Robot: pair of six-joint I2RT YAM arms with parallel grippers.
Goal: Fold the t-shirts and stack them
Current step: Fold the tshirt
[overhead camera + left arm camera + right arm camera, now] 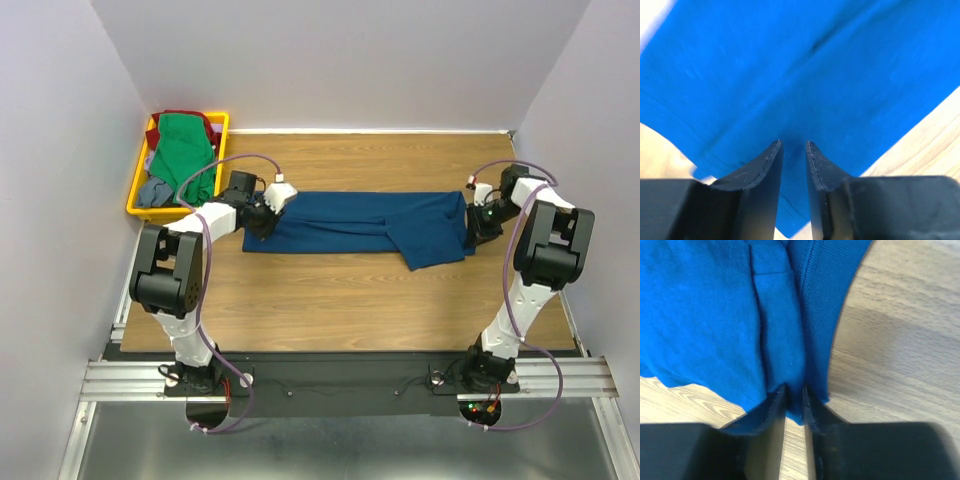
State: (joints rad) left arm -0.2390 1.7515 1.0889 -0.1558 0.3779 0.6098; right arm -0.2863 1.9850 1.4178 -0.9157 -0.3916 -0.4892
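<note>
A dark blue t-shirt (360, 225) lies folded into a long strip across the middle of the table. My left gripper (262, 218) is at its left end. In the left wrist view the fingers (765, 170) stand narrowly apart over the blue cloth (790, 75), which lies flat in the gap, so the left gripper (793, 145) is open. My right gripper (478, 222) is at the strip's right end. Seen from the right wrist, the right gripper (794, 390) is shut on a fold at the edge of the blue cloth (715, 315). Green (182, 150), dark red (200, 118) and grey-blue (155, 190) t-shirts lie heaped at the back left.
The heaped shirts sit in a yellow plastic tray (150, 211) by the left wall. Bare wooden tabletop (340, 300) runs in front of the blue strip. Walls close the table in on the left, right and back.
</note>
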